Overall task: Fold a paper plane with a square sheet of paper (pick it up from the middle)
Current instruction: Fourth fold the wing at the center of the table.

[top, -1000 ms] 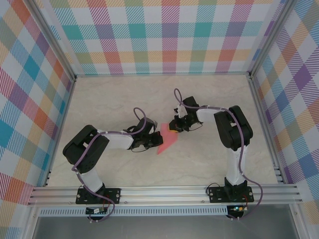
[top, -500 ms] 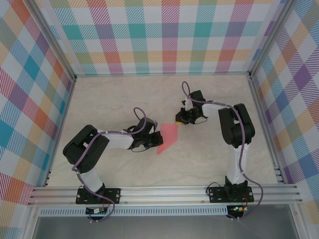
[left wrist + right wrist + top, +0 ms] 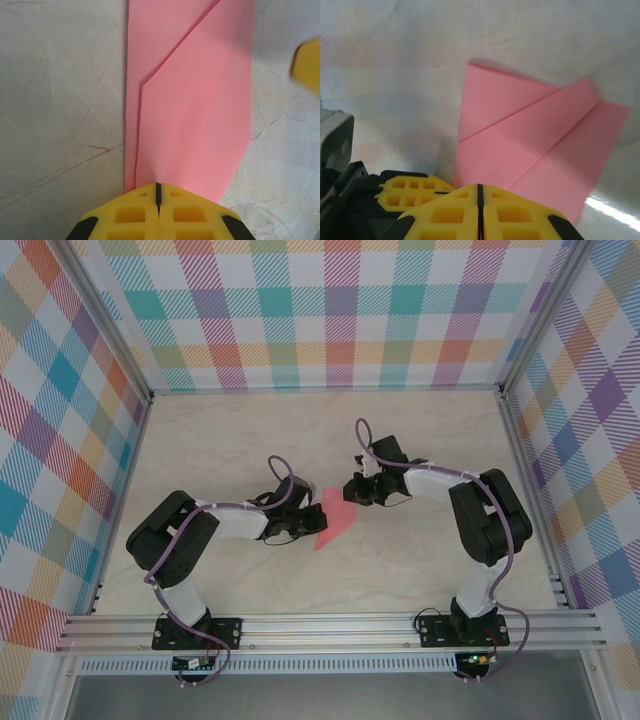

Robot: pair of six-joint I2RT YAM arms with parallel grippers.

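Observation:
The salmon-pink square sheet of paper (image 3: 335, 521) lies flat on the table, folded into a pointed shape with overlapping flaps (image 3: 200, 110) (image 3: 530, 135). It has no finished paper plane form. My left gripper (image 3: 305, 523) (image 3: 158, 186) is shut, its tips resting on the sheet's near-left edge. My right gripper (image 3: 351, 490) (image 3: 480, 186) is also shut and sits at the sheet's far corner, low over the paper. Whether the left gripper presses down on the paper is unclear. One right fingertip (image 3: 307, 65) shows in the left wrist view, and the left fingers (image 3: 405, 192) show in the right wrist view.
The marble-patterned table (image 3: 400, 560) is boxed in by plaid walls (image 3: 320, 320) on three sides. An aluminium rail (image 3: 330, 625) carrying both arm bases runs along the front edge.
The right gripper lifted away to the upper right of the sheet, then came back above its far corner. The left gripper and the paper stayed put.

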